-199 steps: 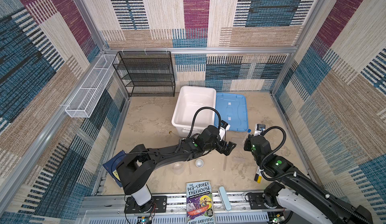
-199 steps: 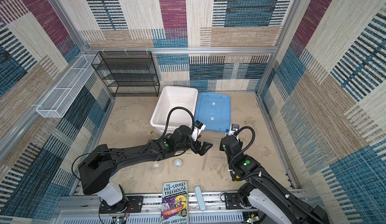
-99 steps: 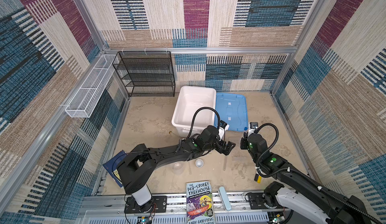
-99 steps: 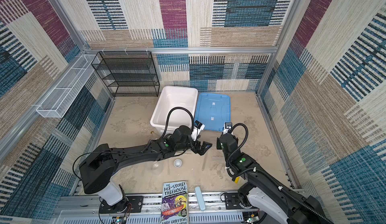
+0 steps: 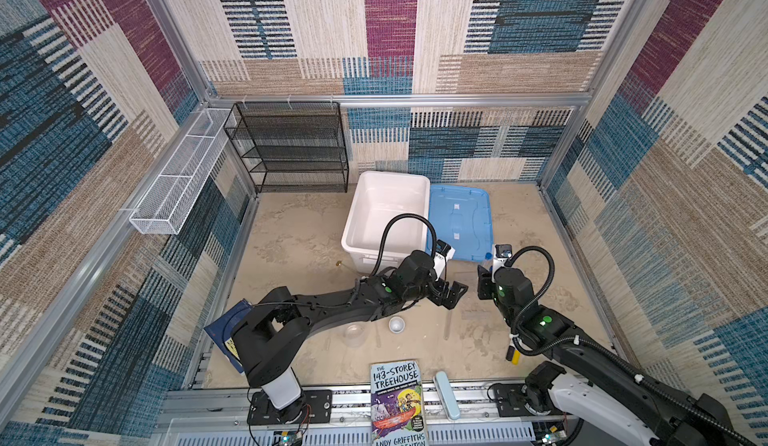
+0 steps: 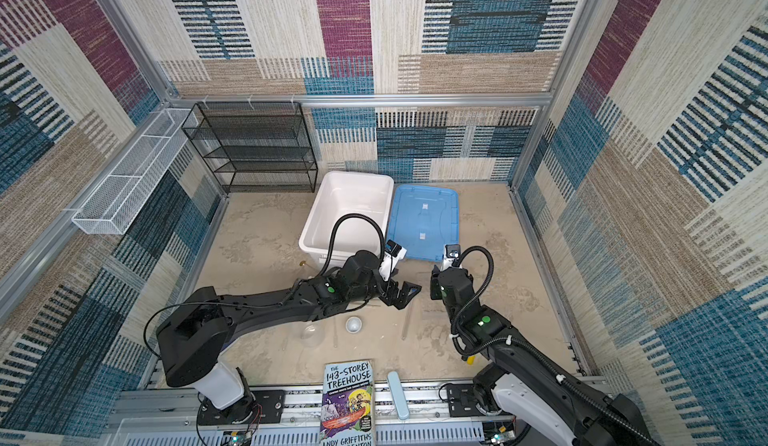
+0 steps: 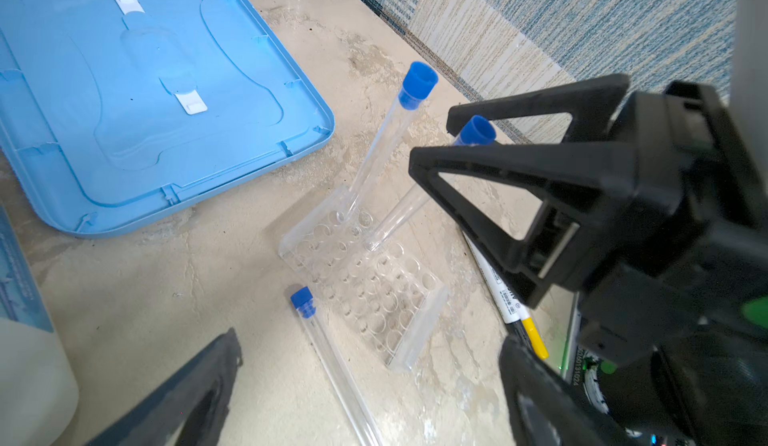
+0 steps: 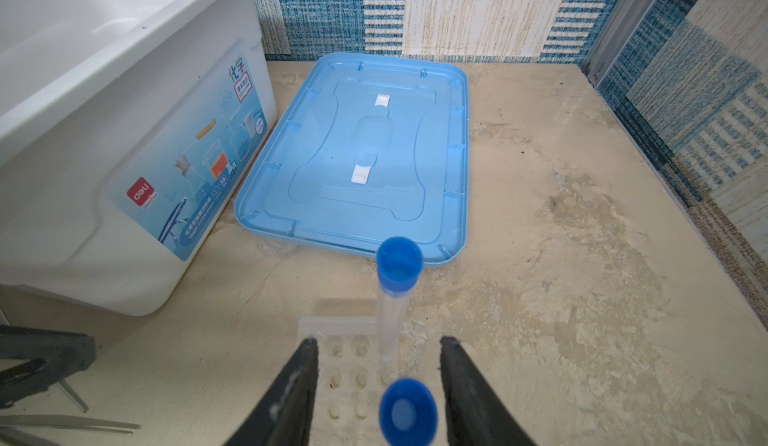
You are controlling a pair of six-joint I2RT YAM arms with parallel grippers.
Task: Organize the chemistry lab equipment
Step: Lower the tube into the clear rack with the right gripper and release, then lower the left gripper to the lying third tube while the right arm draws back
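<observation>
Now, top views: my right gripper hangs steeply tilted just beside the left gripper, nearer the blue lid than a second ago. What stands under it is too glassy to make out from up here. The third tube lies flat on the floor near the left gripper.

Left wrist view: the clear rack sits flat on the floor. The first tube leans in a corner hole. The second tube has its foot in a hole close by, its blue cap between my fingers. The third tube lies just beside the rack.

Right wrist view: change noted. My jaws, clamped on the second tube a second ago, now stand roughly half parted, with a gap on either side of the cap. I hold nothing. The left gripper gapes wide, also empty.

Meaning: two of three tubes are racked. The second leans, so I judge a straight lift clear is safest before anyone fetches the third.
</observation>
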